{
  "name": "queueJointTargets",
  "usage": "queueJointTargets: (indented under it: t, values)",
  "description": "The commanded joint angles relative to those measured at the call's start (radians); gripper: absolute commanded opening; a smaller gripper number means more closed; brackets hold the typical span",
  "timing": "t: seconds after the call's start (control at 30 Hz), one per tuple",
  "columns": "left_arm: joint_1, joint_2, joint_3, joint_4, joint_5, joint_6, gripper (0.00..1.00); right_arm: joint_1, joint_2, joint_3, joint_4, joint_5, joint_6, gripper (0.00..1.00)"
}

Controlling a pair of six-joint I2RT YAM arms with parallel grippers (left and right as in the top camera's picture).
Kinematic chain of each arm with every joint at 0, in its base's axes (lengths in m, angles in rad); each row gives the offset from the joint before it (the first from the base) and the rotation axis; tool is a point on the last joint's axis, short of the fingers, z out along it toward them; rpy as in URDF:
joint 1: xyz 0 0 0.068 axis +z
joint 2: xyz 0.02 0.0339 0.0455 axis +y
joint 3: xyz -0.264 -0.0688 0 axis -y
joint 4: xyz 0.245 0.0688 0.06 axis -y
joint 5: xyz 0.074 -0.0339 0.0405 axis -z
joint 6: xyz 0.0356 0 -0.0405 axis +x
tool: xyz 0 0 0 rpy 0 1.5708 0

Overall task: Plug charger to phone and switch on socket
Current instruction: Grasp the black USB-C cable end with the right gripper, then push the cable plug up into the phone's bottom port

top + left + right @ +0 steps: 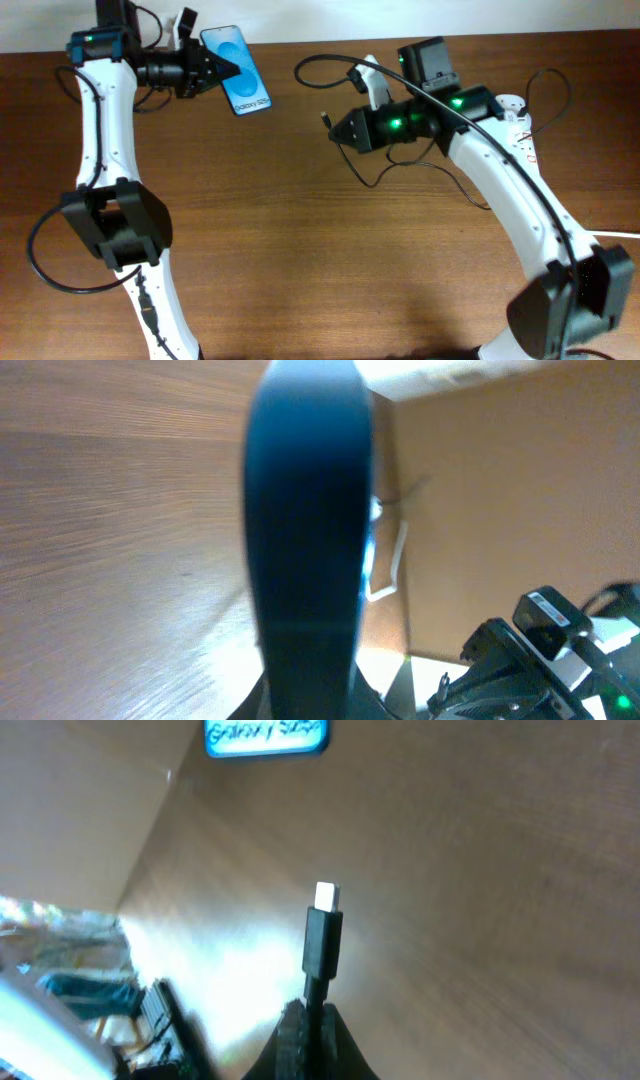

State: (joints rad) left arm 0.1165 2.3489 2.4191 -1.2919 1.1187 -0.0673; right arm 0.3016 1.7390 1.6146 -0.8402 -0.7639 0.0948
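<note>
Left gripper [216, 68] is clamped on the phone [238, 70], jaws closed onto its left long edge. The blue screen faces up and the handset sits at a slant. In the left wrist view the phone is a dark slab seen edge-on, rising from between the fingers. Its underside is clear of the table [300, 260].

The phone is up near the table's far edge, with little wood left behind it. The edge that matters is the lower short one, by the "Galaxy S25+" lettering, and it is clear, with nothing lying against it.

Over to the phone's right, the right gripper [336, 125] is pinched tight on the charger [323, 945]. The black connector sticks out past the closed fingers with its pale tip leading. In the right wrist view that tip aims up toward the phone's lettered end. Between tip and phone there is only a plain stretch of bare wood. The two are apart, not touching.

Slack from the charger curls on the wood right of the phone, one loop arching beyond the right gripper and another trailing below it. The broad area of table nearer than the phone is open wood.

The socket [519, 128] lies far to the phone's right, past the right arm, which partly covers it. Its white body and red markings show, but the switch position is too small to read.
</note>
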Motion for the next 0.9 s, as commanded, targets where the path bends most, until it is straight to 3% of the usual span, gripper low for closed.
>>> queueJointTargets:
  t: [0.0,0.1,0.17,0.3,0.4,0.6,0.87]
  values:
    - [-0.039,-0.009,0.01,0.005,0.223,0.101,0.0,-0.003,-0.098,0.0,-0.093,0.005,-0.035,0.05]
    - [-0.07,-0.009,0.01,0.018,0.296,0.129,0.0,0.007,-0.137,-0.034,-0.105,0.004,0.01,0.05]
    - [-0.085,-0.009,0.01,0.052,0.342,0.129,0.0,0.006,-0.174,-0.132,-0.017,0.004,0.082,0.04]
    - [-0.091,-0.009,0.01,0.072,0.345,0.129,0.0,0.006,-0.37,-0.531,0.409,0.017,0.297,0.04]
    - [-0.102,-0.009,0.01,0.072,0.377,0.128,0.0,0.007,-0.422,-0.699,0.679,0.014,0.45,0.04]
    - [-0.181,-0.009,0.01,0.072,0.397,0.097,0.0,0.08,-0.404,-0.717,0.862,0.119,0.517,0.04]
    - [-0.254,-0.009,0.01,0.072,0.397,0.044,0.0,0.092,-0.404,-0.717,0.891,0.149,0.516,0.04]
